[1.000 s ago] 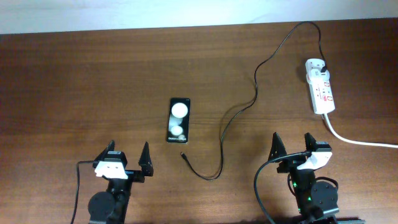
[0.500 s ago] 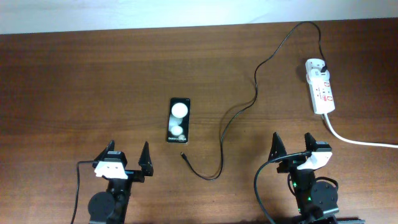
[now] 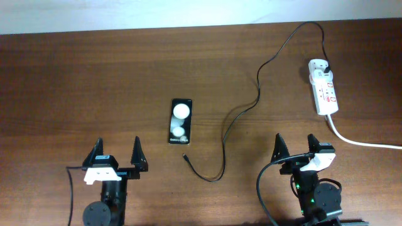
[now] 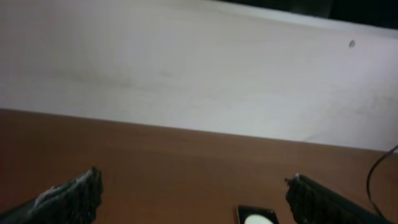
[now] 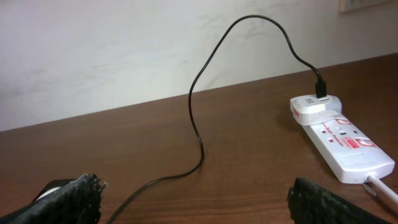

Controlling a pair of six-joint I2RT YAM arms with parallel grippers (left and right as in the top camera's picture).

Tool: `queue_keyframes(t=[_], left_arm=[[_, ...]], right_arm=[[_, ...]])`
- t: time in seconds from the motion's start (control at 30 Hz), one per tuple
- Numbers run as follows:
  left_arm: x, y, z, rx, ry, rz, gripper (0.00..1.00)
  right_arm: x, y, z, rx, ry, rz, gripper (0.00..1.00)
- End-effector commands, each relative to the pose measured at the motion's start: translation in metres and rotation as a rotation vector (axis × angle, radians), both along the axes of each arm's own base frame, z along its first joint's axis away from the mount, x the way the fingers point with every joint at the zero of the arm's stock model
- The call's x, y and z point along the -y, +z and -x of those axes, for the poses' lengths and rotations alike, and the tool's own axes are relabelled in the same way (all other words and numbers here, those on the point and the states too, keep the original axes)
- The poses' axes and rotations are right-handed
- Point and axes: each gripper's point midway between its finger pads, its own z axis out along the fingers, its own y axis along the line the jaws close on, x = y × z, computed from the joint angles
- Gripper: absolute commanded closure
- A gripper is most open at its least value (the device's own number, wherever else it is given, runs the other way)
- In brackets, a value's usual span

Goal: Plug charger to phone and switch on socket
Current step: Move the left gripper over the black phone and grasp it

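From my remote station, both arms sit at the near edge of the desk (image 3: 75,81). The left end effector (image 3: 117,148) is spread wide and holding nothing, and the right end effector (image 3: 294,143) is likewise spread wide and empty. The phone (image 3: 180,121) lies flat near the middle of the desk, screen up with two white spots glowing, just beyond and to the right of the left end effector. In the left wrist view only its far edge (image 4: 256,216) shows at the bottom of the frame, between the fingers (image 4: 78,194). The charger (image 3: 251,103) snakes across the wood. Its tip (image 3: 184,157) rests loose just near of the phone, not touching it, and its plug (image 3: 327,65) sits in the far end of the socket (image 3: 324,88) at the far right. The right wrist view shows the cable (image 5: 199,127) arching up against the pale wall (image 5: 93,50) before dropping into the socket (image 5: 341,142). A thick white cord (image 3: 361,142) leaves the socket's near end and runs off right.
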Motion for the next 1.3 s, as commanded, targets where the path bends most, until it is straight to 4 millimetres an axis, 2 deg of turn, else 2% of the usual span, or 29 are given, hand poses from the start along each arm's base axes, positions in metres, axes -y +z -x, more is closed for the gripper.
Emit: queue_keyframes(t=[0.0, 0.1, 0.2, 0.3, 0.37, 0.43, 0.53, 0.67, 0.7, 0.73, 0.8, 0.83, 0.9, 0.97, 1.13, 1.27], left_arm=[[-0.004, 0.05, 0.019, -0.021, 0.005, -0.015, 0.01], [-0.004, 0.085, 0.025, -0.111, 0.002, -0.027, 0.01], [0.009, 0.12, 0.014, -0.205, -0.066, -0.036, 0.01], [0.021, 0.134, -0.018, -0.421, -0.114, -0.05, 0.01], [0.025, 0.134, -0.048, -0.578, -0.114, -0.062, 0.01], [0.03, 0.125, -0.081, -0.741, -0.114, -0.074, 0.01], [0.036, 0.094, -0.124, -0.93, -0.113, -0.086, 0.01], [0.044, 0.03, -0.163, -1.087, -0.128, -0.088, 0.01], [0.045, 0.007, -0.17, -1.146, -0.127, -0.092, 0.07], [0.045, -0.007, -0.173, -1.181, -0.126, -0.094, 0.18], [0.046, -0.035, -0.177, -1.251, -0.125, -0.098, 0.48], [0.046, -0.046, -0.179, -1.28, -0.125, -0.099, 0.5], [0.055, -0.075, -0.181, -1.347, -0.134, -0.099, 0.47], [0.069, -0.096, -0.184, -1.38, -0.158, -0.123, 0.38], [0.105, -0.136, -0.181, -1.444, -0.209, -0.177, 0.19], [0.132, -0.164, -0.166, -1.513, -0.257, -0.238, 0.18]], right_arm=[[0.002, -0.003, 0.0, -0.004, -0.005, 0.011, 0.01], [0.002, -0.003, 0.0, -0.004, -0.005, 0.011, 0.01], [0.002, -0.002, 0.0, -0.004, -0.005, 0.011, 0.01], [0.002, -0.003, 0.0, -0.004, -0.005, 0.011, 0.01], [0.002, -0.002, 0.0, -0.004, -0.005, 0.011, 0.01], [0.002, -0.003, 0.0, -0.004, -0.005, 0.011, 0.01], [0.002, -0.003, 0.0, -0.004, -0.005, 0.011, 0.01], [0.002, -0.002, 0.0, -0.004, -0.005, 0.011, 0.01], [0.002, -0.003, 0.0, -0.004, -0.005, 0.011, 0.01], [0.002, -0.003, 0.0, -0.004, -0.005, 0.011, 0.01], [0.002, -0.003, 0.0, -0.004, -0.005, 0.011, 0.01], [0.002, -0.003, 0.0, -0.005, -0.005, 0.011, 0.01], [0.002, -0.003, 0.0, -0.004, -0.005, 0.011, 0.01], [0.002, -0.003, 0.0, -0.004, -0.005, 0.011, 0.01], [0.002, -0.003, 0.0, -0.004, -0.005, 0.011, 0.01], [0.002, -0.003, 0.0, -0.004, -0.005, 0.011, 0.01]])
